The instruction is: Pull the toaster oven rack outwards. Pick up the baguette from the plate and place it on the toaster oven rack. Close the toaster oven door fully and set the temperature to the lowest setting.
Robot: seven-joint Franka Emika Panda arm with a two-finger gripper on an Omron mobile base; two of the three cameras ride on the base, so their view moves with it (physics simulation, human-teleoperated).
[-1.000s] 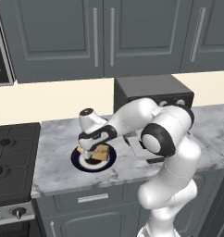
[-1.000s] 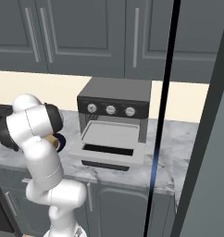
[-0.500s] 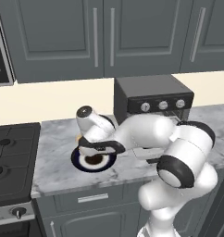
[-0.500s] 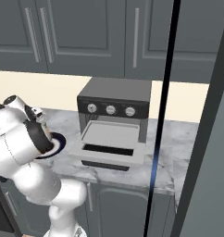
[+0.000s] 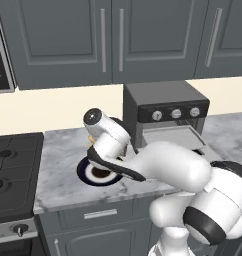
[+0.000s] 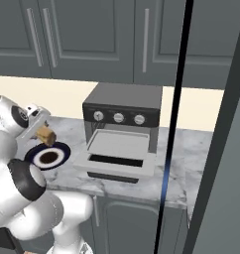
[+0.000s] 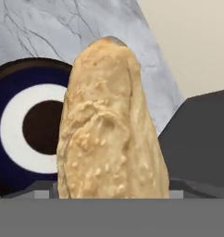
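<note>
My gripper (image 6: 42, 131) is shut on the baguette (image 6: 46, 135), a chunky tan piece hanging just above the plate (image 6: 48, 157). In the hand view the baguette (image 7: 111, 125) stands upright between the jaws, with the navy, white-ringed plate (image 7: 21, 134) below and behind it. The plate (image 5: 97, 173) lies on the marble counter, left of the toaster oven (image 5: 163, 100). The toaster oven door (image 6: 117, 167) is folded down flat. Above it the light grey toaster oven rack (image 6: 119, 144) is pulled out of the cavity. Three silver knobs (image 6: 118, 117) line the black strip.
A black stove (image 5: 13, 165) adjoins the counter on the left. Grey wall cabinets (image 5: 108, 40) hang above. A dark vertical post (image 6: 176, 124) crosses the right base view. My white arm (image 5: 163, 165) stretches low over the counter in front of the oven.
The baguette has come up off the plate in the gripper's hold. The arm has swung and its elbow has dropped lower and nearer the cameras.
</note>
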